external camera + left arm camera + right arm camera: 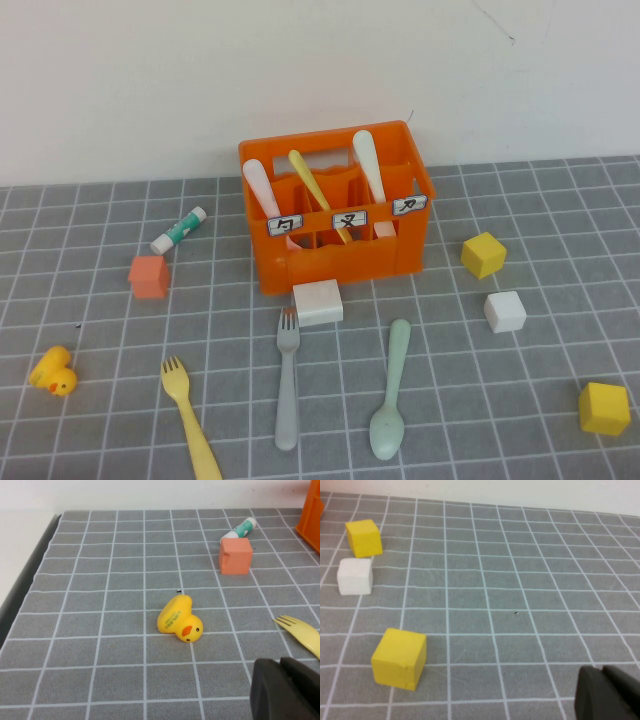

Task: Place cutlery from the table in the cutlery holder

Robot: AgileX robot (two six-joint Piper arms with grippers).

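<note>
both tools pressed together, left tool (287,690) and right tool (610,695) parked near the grey gridded bench's (560,200) front edge; yellow plastic fork (190,420), grey plastic fork (288,380), mint-green plastic spoon (391,390) all lie outside the orange plastic crate (340,250)

The table (560,200) is grey, gridded with thin white lines. The crate (340,258) is bright orange (its three labels white with black marks). A yellow fork (190,418), grey fork (288,375) and mint-green spoon (391,390) lie before it, beside a yellow duck (54,372) with an orange beak.
</note>
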